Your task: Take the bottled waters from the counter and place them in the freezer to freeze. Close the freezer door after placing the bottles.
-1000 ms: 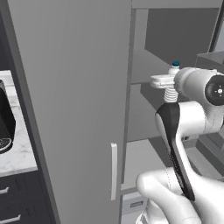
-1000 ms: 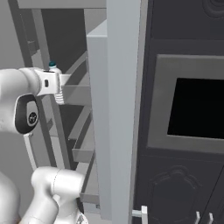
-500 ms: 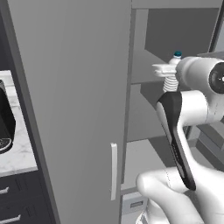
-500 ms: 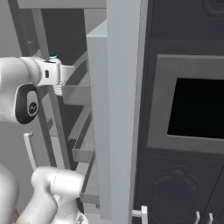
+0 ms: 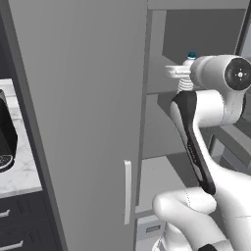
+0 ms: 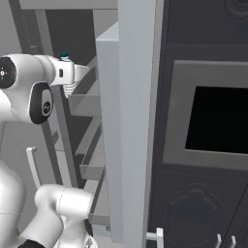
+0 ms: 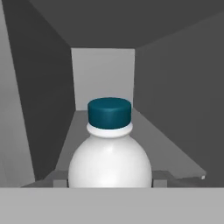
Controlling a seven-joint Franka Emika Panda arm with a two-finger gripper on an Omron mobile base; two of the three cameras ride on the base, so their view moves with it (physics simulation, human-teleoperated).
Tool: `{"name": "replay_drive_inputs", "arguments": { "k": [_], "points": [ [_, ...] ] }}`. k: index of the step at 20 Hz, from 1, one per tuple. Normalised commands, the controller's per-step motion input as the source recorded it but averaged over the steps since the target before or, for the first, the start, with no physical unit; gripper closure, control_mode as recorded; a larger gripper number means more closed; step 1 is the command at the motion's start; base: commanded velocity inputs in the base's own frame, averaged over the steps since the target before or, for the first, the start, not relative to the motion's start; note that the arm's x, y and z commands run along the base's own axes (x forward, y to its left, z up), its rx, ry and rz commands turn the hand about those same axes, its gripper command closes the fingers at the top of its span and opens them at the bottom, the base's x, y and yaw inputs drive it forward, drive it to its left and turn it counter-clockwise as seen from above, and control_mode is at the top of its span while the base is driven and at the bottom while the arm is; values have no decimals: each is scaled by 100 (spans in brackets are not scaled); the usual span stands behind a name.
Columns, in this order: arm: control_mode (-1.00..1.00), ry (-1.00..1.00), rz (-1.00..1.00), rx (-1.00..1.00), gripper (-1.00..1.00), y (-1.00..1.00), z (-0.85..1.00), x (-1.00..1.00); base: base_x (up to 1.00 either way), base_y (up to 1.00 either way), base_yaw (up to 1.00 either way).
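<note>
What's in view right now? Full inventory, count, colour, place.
bottle: 1, white with dark teal cap, held at the mouth of a grey freezer compartment
freezer: 1, grey, open, shelves inside, straight ahead
freezer door: 1, pale blue-grey, swung open, right of the arm in the right base view
counter: 1, white marble, far left over dark drawers
black appliance: 1, on the counter
oven cabinet: 1, dark, right of the freezer
gripper: 1, white, shut on the bottle, level with an upper shelf

A bare grey freezer shelf (image 7: 148, 144) runs back between grey walls.
</note>
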Motion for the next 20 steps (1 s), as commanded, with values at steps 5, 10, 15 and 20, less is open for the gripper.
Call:
{"name": "replay_drive_inputs", "arguments": {
  "k": [5, 10, 15, 20],
  "points": [
    [-100, 1, 10, 1, 100, -12, 0, 52, 0, 0, 0],
    [-100, 8, 3, 0, 100, -7, 0, 54, 0, 0, 0],
    [-100, 8, 0, 0, 100, 0, 0, 55, 0, 0, 0],
    [-100, 1, 1, 0, 100, -4, 0, 43, 0, 0, 0]
  ]
}}
